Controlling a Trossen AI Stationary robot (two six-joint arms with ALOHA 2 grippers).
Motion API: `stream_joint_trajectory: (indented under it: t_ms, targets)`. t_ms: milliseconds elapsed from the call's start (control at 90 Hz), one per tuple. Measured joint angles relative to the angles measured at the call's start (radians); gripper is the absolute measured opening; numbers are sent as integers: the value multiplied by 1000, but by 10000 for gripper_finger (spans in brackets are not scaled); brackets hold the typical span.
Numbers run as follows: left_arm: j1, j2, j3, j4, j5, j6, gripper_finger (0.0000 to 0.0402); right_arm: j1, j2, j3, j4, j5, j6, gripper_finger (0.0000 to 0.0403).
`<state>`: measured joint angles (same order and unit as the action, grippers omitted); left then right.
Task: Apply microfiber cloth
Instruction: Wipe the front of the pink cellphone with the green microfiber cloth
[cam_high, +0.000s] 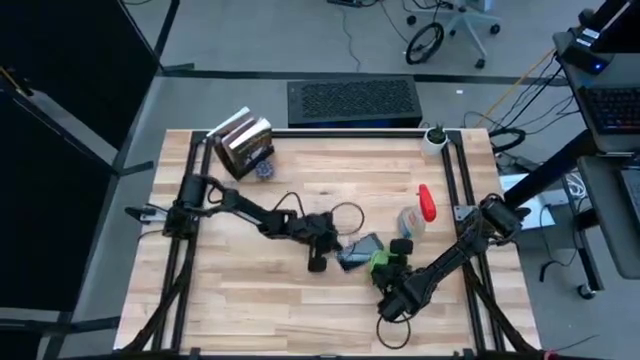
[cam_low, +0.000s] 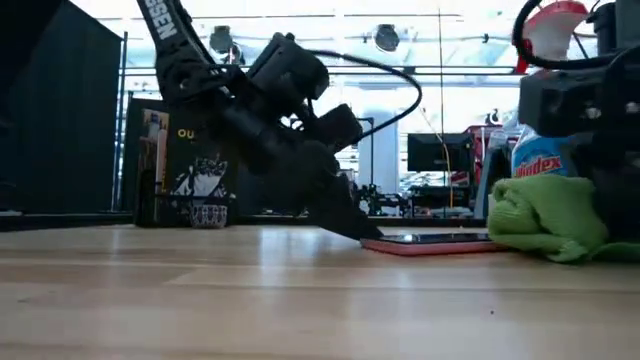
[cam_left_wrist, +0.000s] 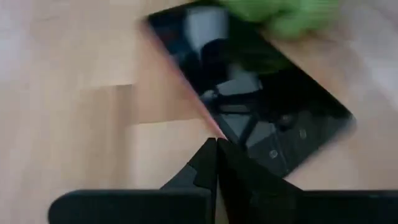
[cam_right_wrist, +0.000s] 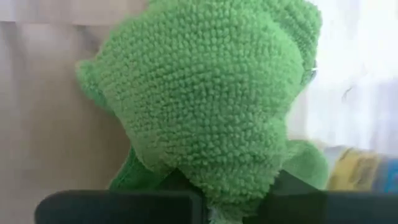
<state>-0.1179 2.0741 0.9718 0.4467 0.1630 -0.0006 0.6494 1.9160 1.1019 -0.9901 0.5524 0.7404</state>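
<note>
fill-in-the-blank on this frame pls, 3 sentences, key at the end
1. The right hand is shut on the microfiber cloth, whose colour is ____.
2. The left hand, fingers closed, presses its tips at the edge of the dark ____, which lies flat on the table.
3. In the low view, the spray bottle stands ____ the cloth.

Missing words: green; phone; behind

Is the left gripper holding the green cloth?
No, the left gripper is shut and empty, its tips at the edge of the black device; the microfiber cloth is in the right gripper.
</note>
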Motion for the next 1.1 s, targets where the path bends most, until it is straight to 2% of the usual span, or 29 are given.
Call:
stream_joint_trajectory:
  t_ms: [122, 233, 422, 644, 767, 978, 1100]
  targets:
    - [-42, 1, 0, -1, 6, -45, 0, -50, 0, 0, 62, 21, -113, 32]
    - [-75, 1, 0, -2, -34, -47, 0, -90, -1, 1, 127, 24, -236, 32]
    - [-82, 1, 0, -18, -61, -68, 0, -169, -3, 1, 213, 28, -342, 32]
    - [-60, -50, 1, -159, -111, -72, 0, -217, -3, 3, 227, 25, -361, 32]
    - [-36, -87, -3, -224, -172, -64, 0, -219, -9, 4, 214, -13, -336, 32]
    - [24, -91, -3, -248, -203, -42, 0, -152, -23, 5, 98, -76, -210, 32]
    - [52, -91, -4, -230, -222, -38, 0, -115, -24, 3, 102, -81, -161, 32]
